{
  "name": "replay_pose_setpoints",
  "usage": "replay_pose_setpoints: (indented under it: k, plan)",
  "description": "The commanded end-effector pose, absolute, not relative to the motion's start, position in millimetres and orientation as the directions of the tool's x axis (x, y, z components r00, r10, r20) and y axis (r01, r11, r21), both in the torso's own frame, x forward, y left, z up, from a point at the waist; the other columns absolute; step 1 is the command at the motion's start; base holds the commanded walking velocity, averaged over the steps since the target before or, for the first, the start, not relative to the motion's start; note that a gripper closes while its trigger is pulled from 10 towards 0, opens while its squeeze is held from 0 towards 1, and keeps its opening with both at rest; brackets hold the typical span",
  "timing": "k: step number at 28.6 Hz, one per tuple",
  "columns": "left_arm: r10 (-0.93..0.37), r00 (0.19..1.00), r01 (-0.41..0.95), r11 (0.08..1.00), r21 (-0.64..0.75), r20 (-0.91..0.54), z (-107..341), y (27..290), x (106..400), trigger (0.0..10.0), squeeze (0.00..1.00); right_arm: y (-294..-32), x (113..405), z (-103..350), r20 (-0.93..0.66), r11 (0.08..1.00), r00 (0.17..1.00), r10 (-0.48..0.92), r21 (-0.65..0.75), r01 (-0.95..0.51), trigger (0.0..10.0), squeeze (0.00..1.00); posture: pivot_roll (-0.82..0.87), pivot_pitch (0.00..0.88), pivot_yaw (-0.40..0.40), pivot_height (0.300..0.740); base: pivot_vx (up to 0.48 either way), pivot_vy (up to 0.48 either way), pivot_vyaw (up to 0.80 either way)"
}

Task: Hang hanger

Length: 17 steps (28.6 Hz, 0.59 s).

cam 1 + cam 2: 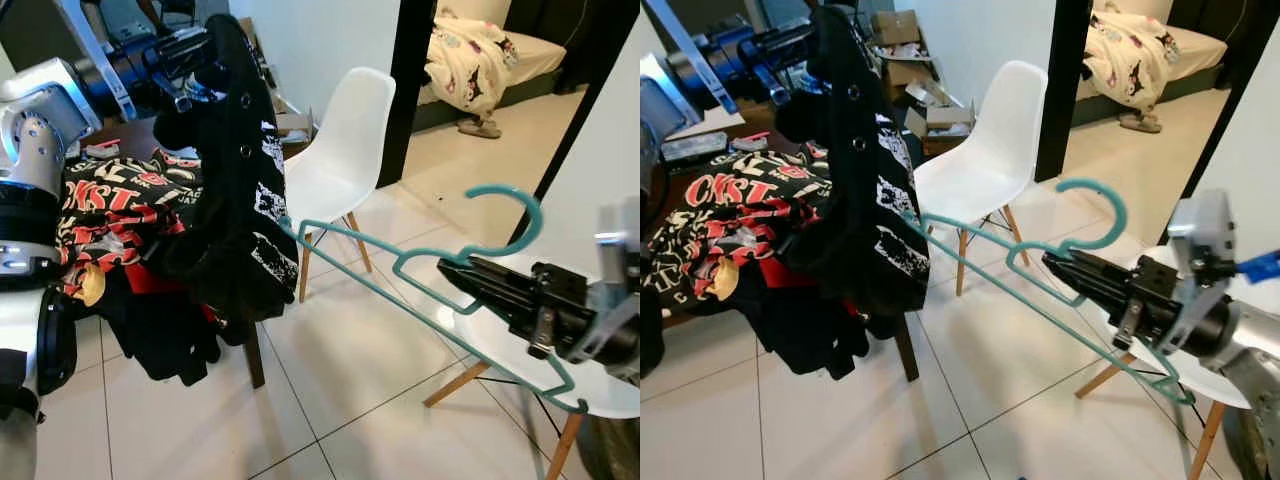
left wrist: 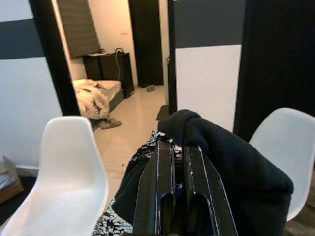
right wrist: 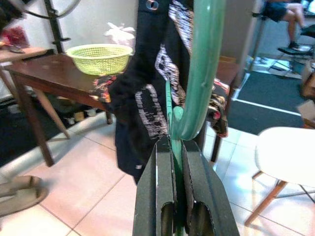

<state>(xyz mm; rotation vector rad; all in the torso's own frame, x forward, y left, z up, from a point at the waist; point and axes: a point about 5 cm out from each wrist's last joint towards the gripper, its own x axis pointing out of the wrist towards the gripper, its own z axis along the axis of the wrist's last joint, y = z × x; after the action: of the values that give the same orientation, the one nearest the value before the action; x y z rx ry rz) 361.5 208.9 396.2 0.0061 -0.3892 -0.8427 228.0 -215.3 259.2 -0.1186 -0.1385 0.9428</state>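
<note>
Left gripper [image 2: 179, 147] raised high, fingers pinched together; right gripper [image 1: 450, 266] extended forward, fingers clamped.

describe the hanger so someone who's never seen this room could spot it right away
Start from the dark wooden table heaped with clothes, where the left gripper holds up a black printed garment. A thin frame runs from that garment's edge across the tiled floor to the right gripper, shut on it below the hook. That is the hanger, the only teal thing here.

A home: tiled floor [image 1: 330, 370], white chair [image 1: 345, 140], bedroom bed [image 1: 520, 55] beyond.
</note>
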Motion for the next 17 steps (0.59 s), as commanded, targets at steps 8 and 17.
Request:
replay_pose_setpoints:
  k: [8,17]
  plan:
    - [-0.680,0.654,0.665,0.725,0.177,0.331,396.3,210.6,370.9,10.0,0.00,-194.8,217.5,262.2,0.026,0.456,0.457,0.889,-0.139,-0.879,10.0,0.00,-0.01,0.079,0.055,0.740,0.000,0.000,0.00]
    - [-0.669,0.672,0.648,0.739,0.184,0.319,393.7,207.8,375.6,10.0,0.00,-190.3,223.5,256.3,-0.018,0.464,0.468,0.883,-0.114,-0.879,10.0,0.00,-0.01,0.086,0.054,0.740,0.000,0.000,0.00]
